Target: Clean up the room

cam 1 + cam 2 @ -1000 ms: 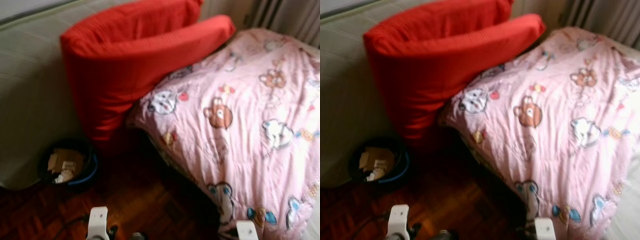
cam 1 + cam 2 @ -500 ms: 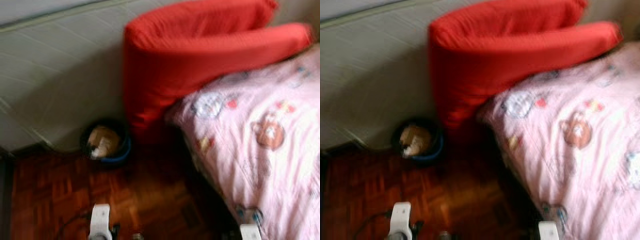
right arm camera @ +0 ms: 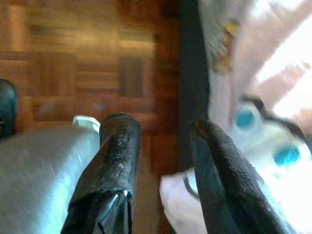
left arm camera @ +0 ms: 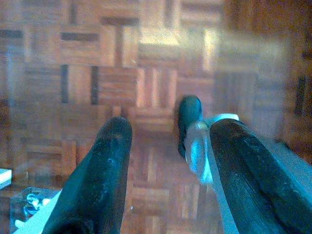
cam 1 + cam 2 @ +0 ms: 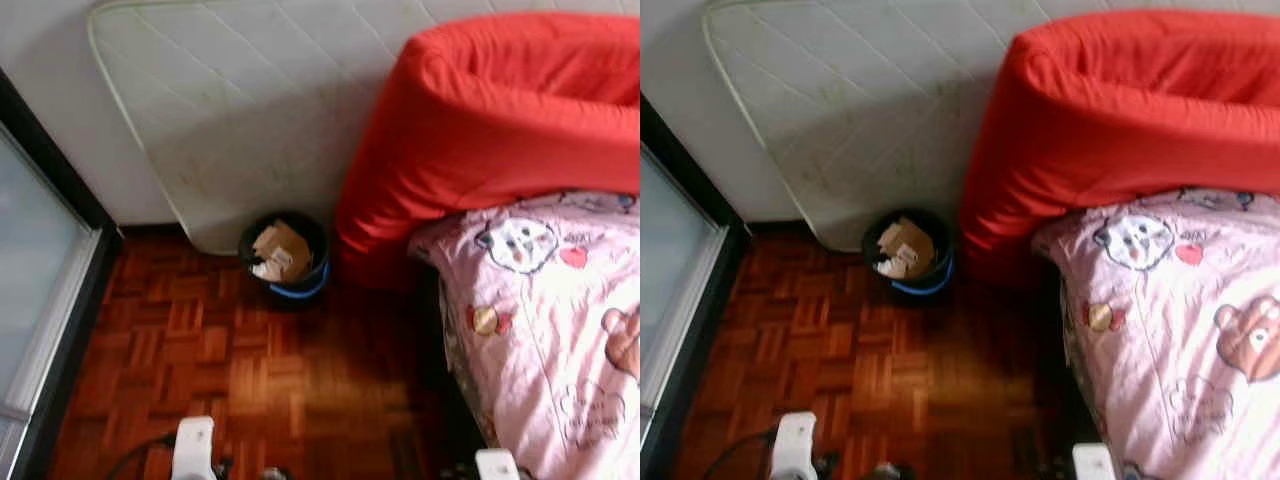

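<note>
Bin: black bin of paper scraps stands on the floor against the mattress, ahead, nearer the left arm.
Left gripper: fingers released, empty, moving.
Right gripper: fingers released, empty, beside the bed edge.

Parquet floor running out from the wall.
Mattress leans at twelve o'clock; dark door frame with its glass pane at nine; pink quilt covers the bed at three.

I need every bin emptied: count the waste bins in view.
1. The black waste bin, holding cardboard and paper scraps, stands on the wood floor against the leaning mattress, beside the red cushion. Others may be hidden.
</note>
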Motion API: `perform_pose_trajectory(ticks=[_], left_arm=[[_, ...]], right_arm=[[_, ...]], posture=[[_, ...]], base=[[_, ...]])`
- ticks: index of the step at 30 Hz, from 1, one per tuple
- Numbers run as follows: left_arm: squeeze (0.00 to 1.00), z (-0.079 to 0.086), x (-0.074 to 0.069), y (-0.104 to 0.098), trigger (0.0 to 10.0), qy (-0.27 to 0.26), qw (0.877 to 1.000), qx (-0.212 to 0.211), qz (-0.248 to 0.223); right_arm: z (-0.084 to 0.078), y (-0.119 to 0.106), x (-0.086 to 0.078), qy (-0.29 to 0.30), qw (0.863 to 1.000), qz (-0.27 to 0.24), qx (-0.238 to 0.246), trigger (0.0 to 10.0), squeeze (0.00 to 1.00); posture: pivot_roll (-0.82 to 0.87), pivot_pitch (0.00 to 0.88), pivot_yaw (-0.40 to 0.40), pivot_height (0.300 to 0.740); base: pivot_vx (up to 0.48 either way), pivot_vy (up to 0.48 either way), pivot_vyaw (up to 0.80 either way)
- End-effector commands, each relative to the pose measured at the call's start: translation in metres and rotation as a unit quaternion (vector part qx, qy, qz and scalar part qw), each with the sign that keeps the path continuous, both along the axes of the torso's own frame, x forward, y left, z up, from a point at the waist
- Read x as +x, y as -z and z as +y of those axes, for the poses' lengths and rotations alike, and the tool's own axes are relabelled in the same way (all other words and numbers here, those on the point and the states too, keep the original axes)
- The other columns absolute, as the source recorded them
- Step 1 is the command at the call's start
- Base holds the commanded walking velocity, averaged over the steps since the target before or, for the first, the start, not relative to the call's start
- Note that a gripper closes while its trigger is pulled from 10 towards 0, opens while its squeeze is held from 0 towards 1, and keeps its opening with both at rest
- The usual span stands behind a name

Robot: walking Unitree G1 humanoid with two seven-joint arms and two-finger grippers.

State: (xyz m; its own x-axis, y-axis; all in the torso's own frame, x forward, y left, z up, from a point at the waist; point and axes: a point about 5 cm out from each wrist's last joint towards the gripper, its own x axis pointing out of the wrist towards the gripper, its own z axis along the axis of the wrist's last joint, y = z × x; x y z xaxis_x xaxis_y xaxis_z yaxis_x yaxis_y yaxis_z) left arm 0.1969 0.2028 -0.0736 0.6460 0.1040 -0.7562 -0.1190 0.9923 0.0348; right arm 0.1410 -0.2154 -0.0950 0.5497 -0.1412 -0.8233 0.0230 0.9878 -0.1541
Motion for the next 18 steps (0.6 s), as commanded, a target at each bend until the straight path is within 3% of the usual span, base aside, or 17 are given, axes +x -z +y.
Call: perform_pose_trajectory(ticks=[1, 11, 18], left_arm=[[0.00, -0.002, -0.011, 0.006, 10.0, -0.005, 1.000, -0.006, 0.022], [0.00, -0.004, -0.013, 0.007, 10.0, -0.002, 1.000, -0.012, 0.023], [0.00, -0.004, -0.013, 0.008, 10.0, 0.003, 1.000, -0.008, 0.025]], right_arm=[[-0.006, 0.003, -0.012, 0.008, 1.000, 0.016, -0.003, 10.0, 0.00], [-0.001, 0.004, -0.013, 0.009, 1.000, 0.017, 0.008, 10.0, 0.00], [0.007, 0.007, -0.014, 0.009, 0.999, 0.025, 0.024, 10.0, 0.00]], posture=[[-0.06, 0.163, 0.005, 0.740], [-0.06, 0.157, 0.003, 0.740], [-0.06, 0.154, 0.005, 0.740]], base=[[0.000, 0.000, 0.80], [0.025, 0.000, 0.77], [0.334, 0.000, 0.00]])
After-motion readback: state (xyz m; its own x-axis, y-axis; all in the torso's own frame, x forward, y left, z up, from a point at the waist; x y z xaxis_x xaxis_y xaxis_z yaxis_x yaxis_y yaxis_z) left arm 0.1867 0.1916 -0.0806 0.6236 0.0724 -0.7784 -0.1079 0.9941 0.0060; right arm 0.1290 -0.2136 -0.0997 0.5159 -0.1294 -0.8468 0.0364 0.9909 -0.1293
